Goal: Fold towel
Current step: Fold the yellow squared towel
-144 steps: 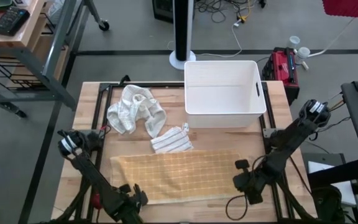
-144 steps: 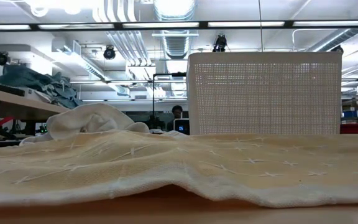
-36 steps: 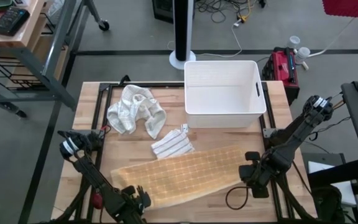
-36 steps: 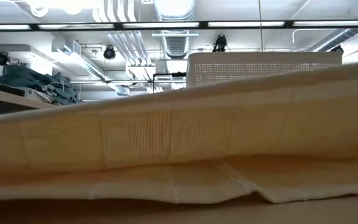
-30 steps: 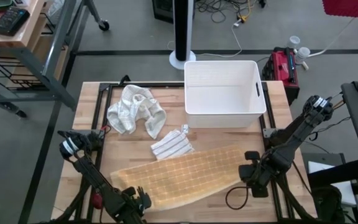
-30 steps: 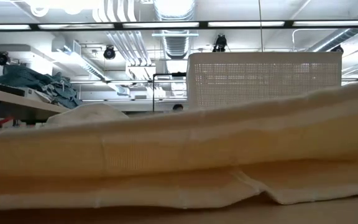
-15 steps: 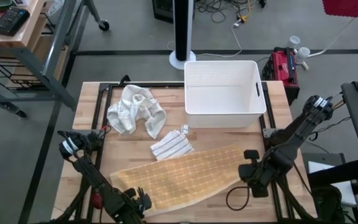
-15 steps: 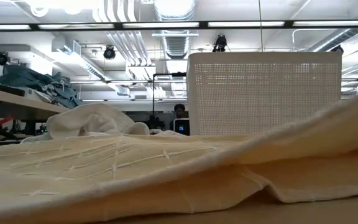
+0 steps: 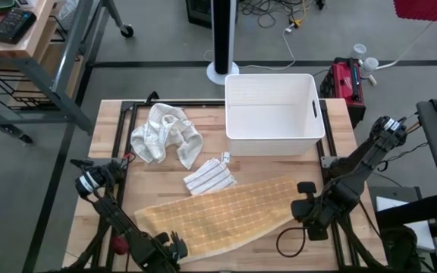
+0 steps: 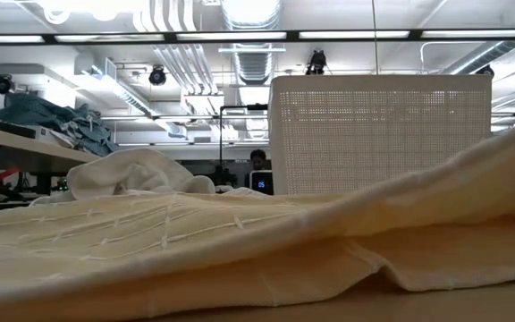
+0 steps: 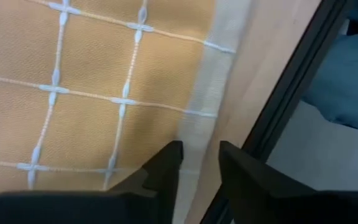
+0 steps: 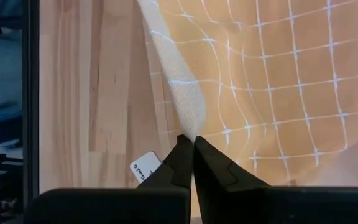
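Grey floor point(image 9: 165, 61); ceiling strip lights point(image 10: 240, 36).

The left hand point(image 11: 197, 163) has parted and released the towel point(image 9: 218, 216).

Left arm: reaches in along the table's near left edge, wrist low.
Left gripper point(image 9: 174, 246): fingers point(image 11: 165, 168) slightly parted, tips just above the towel point(image 9: 218, 216) edge.
Right arm: angled in from the right side.
Right gripper point(image 12: 193, 144): fingers pinched together on the towel's edge, lifting it.
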{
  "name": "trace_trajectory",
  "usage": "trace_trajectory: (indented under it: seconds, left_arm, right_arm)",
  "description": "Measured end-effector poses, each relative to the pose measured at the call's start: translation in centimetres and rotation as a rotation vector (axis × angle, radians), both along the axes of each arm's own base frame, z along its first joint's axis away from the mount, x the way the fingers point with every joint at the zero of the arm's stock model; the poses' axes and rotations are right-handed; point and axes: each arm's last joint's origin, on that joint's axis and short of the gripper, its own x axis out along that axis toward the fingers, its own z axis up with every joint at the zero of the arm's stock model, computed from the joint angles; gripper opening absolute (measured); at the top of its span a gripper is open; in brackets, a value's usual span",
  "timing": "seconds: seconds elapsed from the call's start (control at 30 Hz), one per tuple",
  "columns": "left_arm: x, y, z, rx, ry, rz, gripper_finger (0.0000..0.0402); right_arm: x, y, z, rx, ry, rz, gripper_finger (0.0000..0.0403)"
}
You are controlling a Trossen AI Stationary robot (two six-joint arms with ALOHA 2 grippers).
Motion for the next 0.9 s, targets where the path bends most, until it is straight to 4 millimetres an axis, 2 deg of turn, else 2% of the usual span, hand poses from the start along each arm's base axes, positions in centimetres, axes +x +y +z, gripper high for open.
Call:
trace_trajectory:
  seconds: [0.1, 0.17, 0.23, 0.33, 0.47, 0.6, 0.77, 0.9]
  left_arm:
    - [0.1, -0.1, -0.4, 0.014, 0.008, 0.002, 0.0136]
    - [0.1, 0.0, -0.6, 0.02, 0.013, 0.01, 0.0135]
    - [0.1, 0.0, -0.6, 0.025, 0.016, 0.011, 0.011]
    - [0.0, 0.1, -0.5, 0.052, 0.034, 0.002, 0.0029]
    - [-0.1, 0.3, 0.2, 0.116, 0.082, -0.007, 0.0004]
    - [0.1, 0.2, 2.1, 0.184, 0.104, -0.011, 0.0001]
    - [0.5, 0.0, 5.0, 0.252, 0.043, -0.01, 0.0]
    - [0.9, -0.1, 6.0, 0.27, -0.007, -0.024, 0.0]
  right_arm:
    - [0.0, 0.0, 0.0, -0.001, 0.002, -0.001, 0.0]
    - [0.0, 0.0, 0.0, 0.0, 0.002, -0.002, 0.0]
    - [0.0, 0.0, 0.0, 0.001, 0.002, -0.002, 0.0]
    - [0.0, 0.0, -0.1, 0.002, 0.003, -0.005, 0.0]
    - [0.0, 0.0, 0.0, 0.002, 0.002, -0.006, 0.0]
    - [0.0, 0.0, -0.1, 0.002, 0.003, -0.005, 0.0]
    - [0.0, 0.0, -0.1, 0.001, 0.003, -0.005, 0.0]
    - [0.0, 0.0, -0.1, 0.0, 0.002, -0.003, 0.0]
